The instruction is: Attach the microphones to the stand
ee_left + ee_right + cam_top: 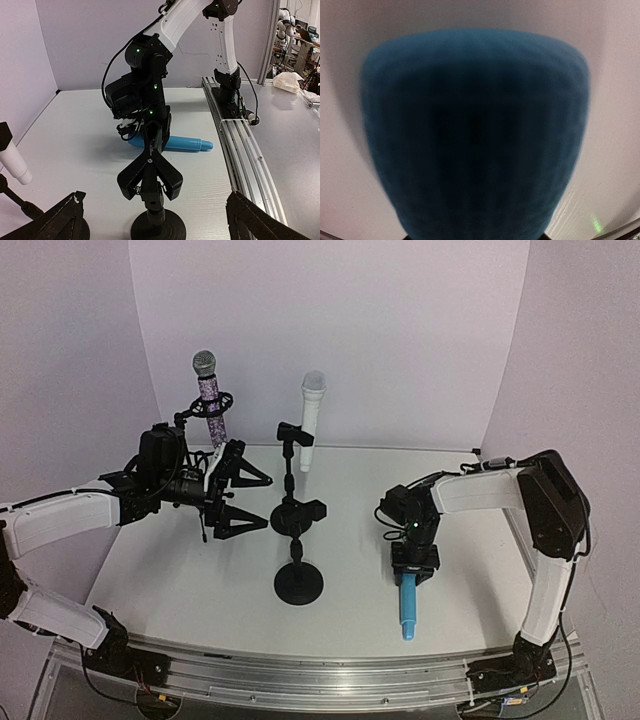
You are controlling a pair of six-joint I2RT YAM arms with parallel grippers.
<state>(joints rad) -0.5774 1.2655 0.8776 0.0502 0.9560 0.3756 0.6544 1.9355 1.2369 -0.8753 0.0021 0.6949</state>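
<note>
The light blue microphone (407, 608) lies flat on the table at the right. My right gripper (413, 568) is down over its head end and closing on it. In the right wrist view the blue head (475, 145) fills the frame, and my fingers are hidden. The glittery purple microphone (210, 400) and the white microphone (310, 425) stand upright in clips at the back. An empty black stand (298, 585) with an open-ended clip (150, 175) stands in the middle. My left gripper (243, 499) is wide open and empty, just left of that stand.
The aluminium rail (300, 670) runs along the near table edge. White walls close in the back and both sides. In the left wrist view the right arm (145, 75) reaches down behind the empty stand, and the white microphone's handle (15, 162) shows at the left.
</note>
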